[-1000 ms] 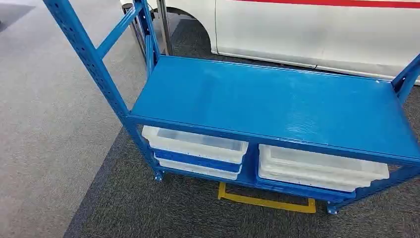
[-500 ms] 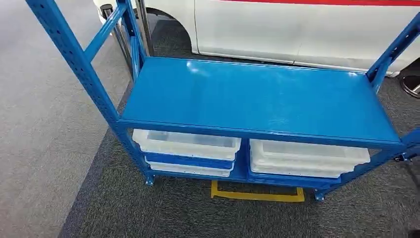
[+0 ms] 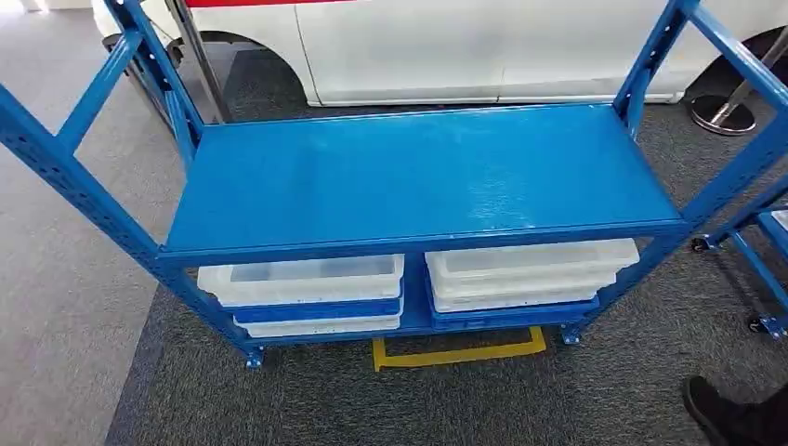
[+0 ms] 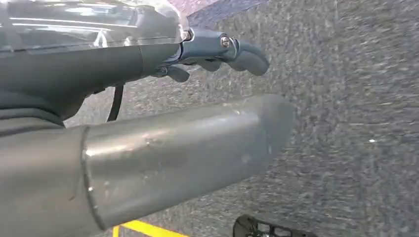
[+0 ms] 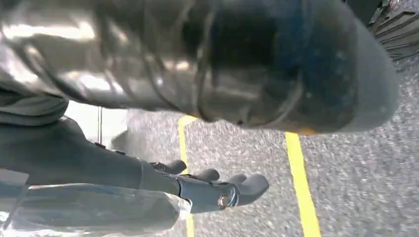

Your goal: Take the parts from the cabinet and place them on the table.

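The blue rack's top shelf (image 3: 418, 172) lies bare, with white trays (image 3: 307, 279) stacked below. Both the left hand (image 4: 217, 54) and right hand (image 5: 212, 190) hang spread, holding nothing. No parts show, so progress cannot be judged.

No readable text, label, brand, number or sign anywhere. Blue metal shelving rack (image 3: 418, 177): bare painted surface, unmarked. White plastic trays (image 3: 302, 279) beneath: blank fronts. White vehicle body (image 3: 446, 46) behind: red stripe, no lettering. Yellow tape outline (image 3: 460, 353) on grey carpet: plain line, wordless.
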Action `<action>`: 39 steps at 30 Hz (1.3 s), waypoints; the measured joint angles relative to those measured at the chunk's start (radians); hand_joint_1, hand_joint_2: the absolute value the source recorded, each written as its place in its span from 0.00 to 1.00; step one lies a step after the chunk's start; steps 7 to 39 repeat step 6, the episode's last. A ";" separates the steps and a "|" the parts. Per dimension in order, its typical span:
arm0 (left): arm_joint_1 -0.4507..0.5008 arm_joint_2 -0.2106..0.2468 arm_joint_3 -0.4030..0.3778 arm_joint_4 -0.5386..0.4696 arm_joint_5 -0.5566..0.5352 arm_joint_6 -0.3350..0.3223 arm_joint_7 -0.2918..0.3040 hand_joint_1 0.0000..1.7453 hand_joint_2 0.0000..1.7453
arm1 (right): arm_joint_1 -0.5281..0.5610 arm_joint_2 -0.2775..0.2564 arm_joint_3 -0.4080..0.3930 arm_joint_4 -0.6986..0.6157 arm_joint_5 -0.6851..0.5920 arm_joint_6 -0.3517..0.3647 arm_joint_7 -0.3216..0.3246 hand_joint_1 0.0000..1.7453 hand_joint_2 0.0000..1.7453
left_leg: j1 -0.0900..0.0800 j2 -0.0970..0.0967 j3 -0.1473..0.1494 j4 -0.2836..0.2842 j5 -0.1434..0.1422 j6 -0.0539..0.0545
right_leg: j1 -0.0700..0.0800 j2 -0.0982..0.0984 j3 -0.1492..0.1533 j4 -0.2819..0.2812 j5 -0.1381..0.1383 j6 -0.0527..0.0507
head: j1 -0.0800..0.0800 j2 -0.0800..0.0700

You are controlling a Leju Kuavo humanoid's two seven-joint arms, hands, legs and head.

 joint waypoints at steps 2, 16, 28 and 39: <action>0.000 0.001 0.000 0.000 0.000 0.000 0.000 0.00 0.00 | -0.001 0.000 0.000 0.000 0.000 0.000 0.000 0.00 0.00 | 0.001 -0.026 0.073 -0.171 0.100 0.007 | 0.000 0.028 0.005 0.000 -0.001 0.002 | 0.000 0.000; -0.001 0.004 0.000 0.000 -0.004 -0.001 0.000 0.00 0.00 | -0.002 0.002 0.000 0.000 0.018 0.004 0.000 0.00 0.00 | 0.001 -0.105 0.102 -0.258 0.107 0.021 | -0.007 0.068 -0.011 0.002 0.004 0.028 | 0.000 0.000; -0.001 0.004 0.000 0.000 -0.004 -0.001 0.000 0.00 0.00 | -0.002 0.002 0.000 0.000 0.018 0.004 0.000 0.00 0.00 | 0.001 -0.105 0.102 -0.258 0.107 0.021 | -0.007 0.068 -0.011 0.002 0.004 0.028 | 0.000 0.000; -0.001 0.004 0.000 0.000 -0.004 -0.001 0.000 0.00 0.00 | -0.002 0.002 0.000 0.000 0.018 0.004 0.000 0.00 0.00 | 0.001 -0.105 0.102 -0.258 0.107 0.021 | -0.007 0.068 -0.011 0.002 0.004 0.028 | 0.000 0.000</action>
